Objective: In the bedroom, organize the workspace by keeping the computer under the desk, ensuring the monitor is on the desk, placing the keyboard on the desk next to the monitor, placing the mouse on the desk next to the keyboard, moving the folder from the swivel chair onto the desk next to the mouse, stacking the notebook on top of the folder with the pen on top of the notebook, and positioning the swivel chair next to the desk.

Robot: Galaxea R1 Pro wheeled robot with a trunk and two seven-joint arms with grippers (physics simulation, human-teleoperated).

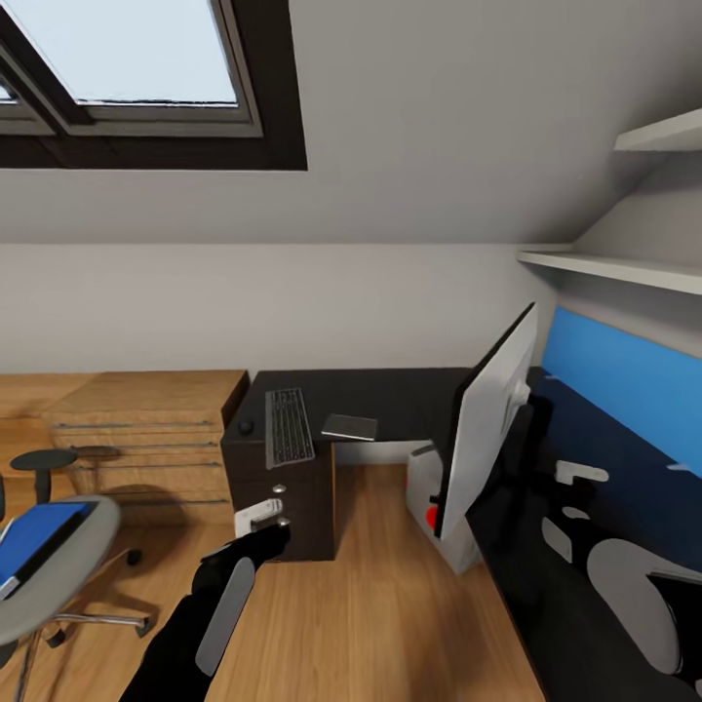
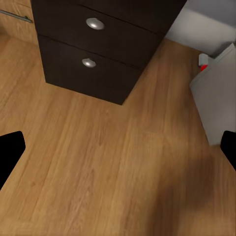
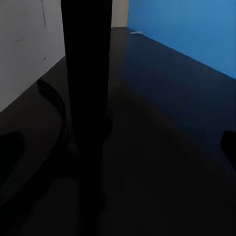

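Note:
The black desk carries the keyboard, the mouse and the notebook. The monitor stands on it with its pale back to me. Below sits the computer. The blue folder lies on the swivel chair at lower left. My left gripper hangs open over the floor before the drawer block. My right gripper is open on the desk behind the monitor's foot. The pen is out of view.
A low light-wood drawer unit stands left of the desk against the wall. A blue wall panel runs behind the desk's right wing, with white shelves above. Wooden floor lies between chair and desk.

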